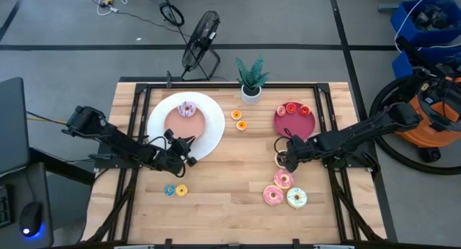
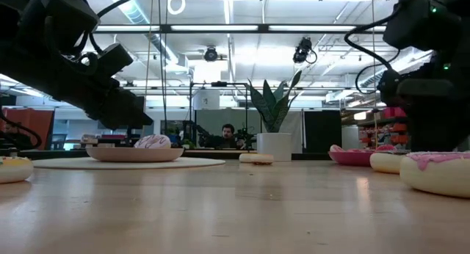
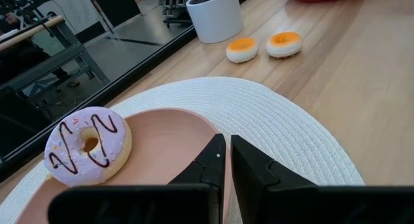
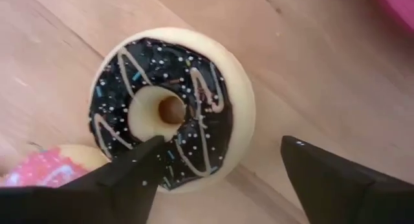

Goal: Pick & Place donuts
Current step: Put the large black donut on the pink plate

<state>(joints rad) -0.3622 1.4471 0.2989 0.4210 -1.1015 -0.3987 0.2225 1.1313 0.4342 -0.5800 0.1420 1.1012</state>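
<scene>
A chocolate-frosted donut (image 4: 173,107) lies flat on the wooden table (image 1: 230,170). My right gripper (image 4: 221,141) hangs open over it, one finger above its frosting and the other past its rim, touching nothing that I can see; it also shows in the high view (image 1: 282,154). A purple-frosted donut (image 3: 87,145) rests in a pink dish (image 3: 165,140) on the white round plate (image 3: 278,120). My left gripper (image 3: 227,149) is shut and hovers over the dish's edge (image 1: 189,145). Two pink donuts (image 1: 283,179) (image 1: 272,196) and a white one (image 1: 296,198) lie toward the near edge.
Two small orange donuts (image 1: 238,119) lie beside a potted plant (image 1: 251,80). The magenta dish (image 1: 294,121) holds small red rings. A blue ring (image 1: 169,190) and a yellow ring (image 1: 181,191) lie near the near edge. Bare wood shows in the table's middle. A person sits far behind.
</scene>
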